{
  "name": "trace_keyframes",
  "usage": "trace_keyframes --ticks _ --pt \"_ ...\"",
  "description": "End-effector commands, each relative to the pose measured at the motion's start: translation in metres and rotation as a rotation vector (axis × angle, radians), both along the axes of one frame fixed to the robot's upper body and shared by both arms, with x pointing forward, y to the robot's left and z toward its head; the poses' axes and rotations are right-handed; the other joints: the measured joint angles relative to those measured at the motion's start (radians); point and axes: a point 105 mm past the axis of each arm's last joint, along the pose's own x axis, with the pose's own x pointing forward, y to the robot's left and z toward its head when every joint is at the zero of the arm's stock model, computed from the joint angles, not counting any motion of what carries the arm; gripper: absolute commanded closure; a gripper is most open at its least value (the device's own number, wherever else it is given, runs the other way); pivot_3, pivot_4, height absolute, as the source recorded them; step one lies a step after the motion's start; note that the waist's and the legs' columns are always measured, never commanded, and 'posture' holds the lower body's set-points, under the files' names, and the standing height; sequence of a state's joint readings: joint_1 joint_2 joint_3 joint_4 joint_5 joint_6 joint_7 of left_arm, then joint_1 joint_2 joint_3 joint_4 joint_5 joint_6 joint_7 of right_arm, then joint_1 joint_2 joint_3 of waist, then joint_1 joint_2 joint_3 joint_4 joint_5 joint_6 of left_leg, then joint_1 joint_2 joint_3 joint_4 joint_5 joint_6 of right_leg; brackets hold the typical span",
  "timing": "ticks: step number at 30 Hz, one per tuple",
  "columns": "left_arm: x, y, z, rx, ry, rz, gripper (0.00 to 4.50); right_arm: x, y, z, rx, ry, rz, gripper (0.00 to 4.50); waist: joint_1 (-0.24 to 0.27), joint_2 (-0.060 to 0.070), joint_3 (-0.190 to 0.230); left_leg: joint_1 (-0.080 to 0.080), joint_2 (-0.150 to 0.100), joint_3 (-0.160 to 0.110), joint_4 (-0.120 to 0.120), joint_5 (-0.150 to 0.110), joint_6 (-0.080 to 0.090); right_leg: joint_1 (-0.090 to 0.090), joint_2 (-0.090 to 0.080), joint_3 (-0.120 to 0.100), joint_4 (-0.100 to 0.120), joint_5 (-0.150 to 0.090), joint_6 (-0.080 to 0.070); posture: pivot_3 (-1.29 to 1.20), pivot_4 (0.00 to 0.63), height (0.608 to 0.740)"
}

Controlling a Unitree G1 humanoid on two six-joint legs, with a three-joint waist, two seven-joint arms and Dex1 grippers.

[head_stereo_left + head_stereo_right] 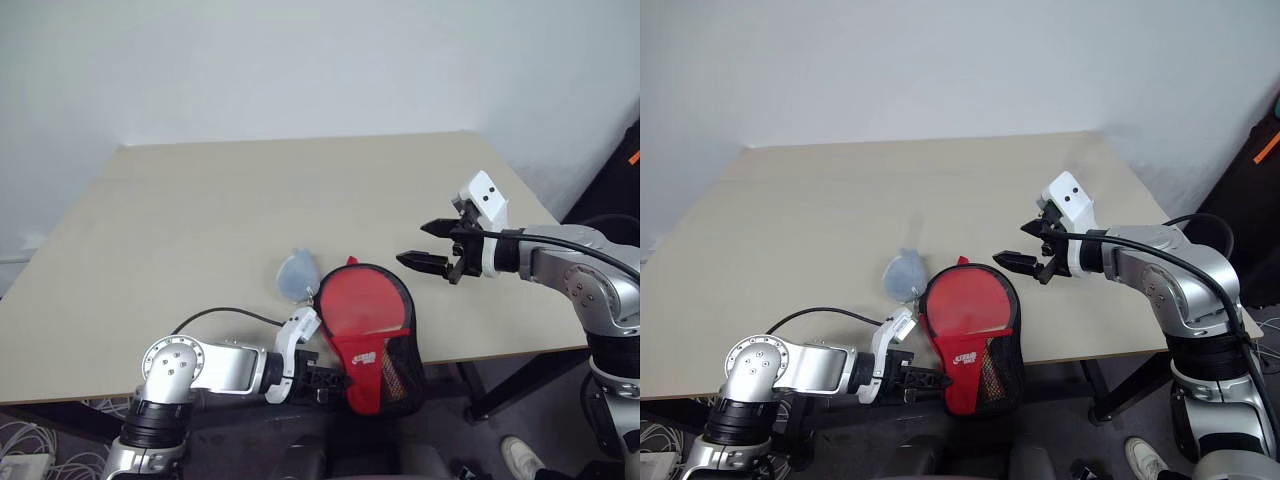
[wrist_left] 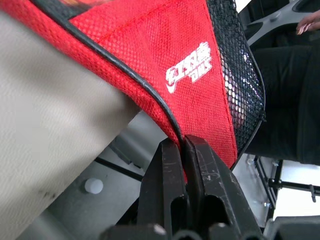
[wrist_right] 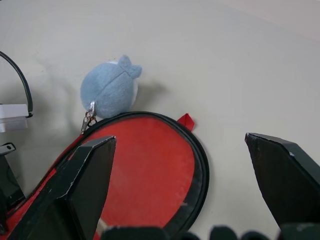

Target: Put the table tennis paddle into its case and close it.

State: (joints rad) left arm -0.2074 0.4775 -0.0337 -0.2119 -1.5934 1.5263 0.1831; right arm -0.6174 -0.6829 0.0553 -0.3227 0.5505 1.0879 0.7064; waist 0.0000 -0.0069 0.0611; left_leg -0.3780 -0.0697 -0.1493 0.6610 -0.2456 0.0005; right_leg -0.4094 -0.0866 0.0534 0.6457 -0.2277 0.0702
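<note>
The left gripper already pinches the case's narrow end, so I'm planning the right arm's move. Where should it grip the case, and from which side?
Judging by pose, the case's round end lies flat on the table. The open right gripper hovers beside it; come down from the right and pinch the black piped rim.

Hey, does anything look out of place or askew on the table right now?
Yes: the case hangs half off the table's near edge, its mesh end over the drop, pinched by the left gripper. A blue-grey plush charm lies beside it.

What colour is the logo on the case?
White, on the red fabric of the case; clearest in the left wrist view.
</note>
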Motion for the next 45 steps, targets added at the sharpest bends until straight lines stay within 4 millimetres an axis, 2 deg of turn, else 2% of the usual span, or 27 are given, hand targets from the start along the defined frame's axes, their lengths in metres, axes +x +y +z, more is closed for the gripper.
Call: trace_keyframes --ticks 1,10,23,30,43,45 --pt "-0.003 -0.006 0.01 -0.035 -0.024 -0.038 4.45 -0.001 0.004 0.013 0.013 -0.054 0.013 0.0 0.0 0.0 0.0 0.0 0.0 0.0 0.0 0.0 0.0 0.0 0.0 0.0 0.0 0.0 0.0 0.0 0.0 0.698" --pt "0.001 -0.005 0.01 -0.029 -0.03 -0.017 4.45 0.001 0.008 0.014 0.019 -0.056 0.026 0.0 0.0 0.0 0.0 0.0 0.0 0.0 0.0 0.0 0.0 0.0 0.0 0.0 0.0 -0.001 -0.001 0.0 0.0 0.698" --pt "0.005 -0.015 0.015 -0.06 -0.05 -0.003 4.45 0.001 0.011 0.013 0.023 -0.054 0.035 0.0 0.001 0.0 0.0 0.0 0.0 0.0 0.0 0.0 0.0 0.0 0.0 0.0 0.0 -0.001 -0.001 0.0 0.0 0.698" --pt "-0.002 -0.025 0.019 -0.083 -0.051 -0.055 4.45 -0.001 0.012 0.013 0.023 -0.051 0.037 0.0 0.004 0.0 0.0 -0.001 0.0 0.0 0.0 0.0 0.0 0.0 0.0 0.0 -0.001 -0.001 -0.001 0.0 0.0 0.698" --pt "-0.011 -0.027 0.019 -0.068 -0.042 -0.117 4.45 -0.003 0.013 0.011 0.026 -0.04 0.039 0.0 0.004 0.0 0.0 -0.001 0.0 0.0 0.0 0.0 0.0 0.0 0.0 0.0 -0.001 -0.001 -0.001 0.0 0.0 0.698" --pt "-0.009 -0.025 0.02 -0.066 -0.047 -0.111 4.03 -0.003 0.014 0.011 0.027 -0.039 0.039 0.0 0.004 0.0 0.0 -0.001 0.0 0.0 0.0 0.0 0.0 0.0 0.0 0.0 -0.001 -0.001 -0.001 0.0 0.0 0.698"
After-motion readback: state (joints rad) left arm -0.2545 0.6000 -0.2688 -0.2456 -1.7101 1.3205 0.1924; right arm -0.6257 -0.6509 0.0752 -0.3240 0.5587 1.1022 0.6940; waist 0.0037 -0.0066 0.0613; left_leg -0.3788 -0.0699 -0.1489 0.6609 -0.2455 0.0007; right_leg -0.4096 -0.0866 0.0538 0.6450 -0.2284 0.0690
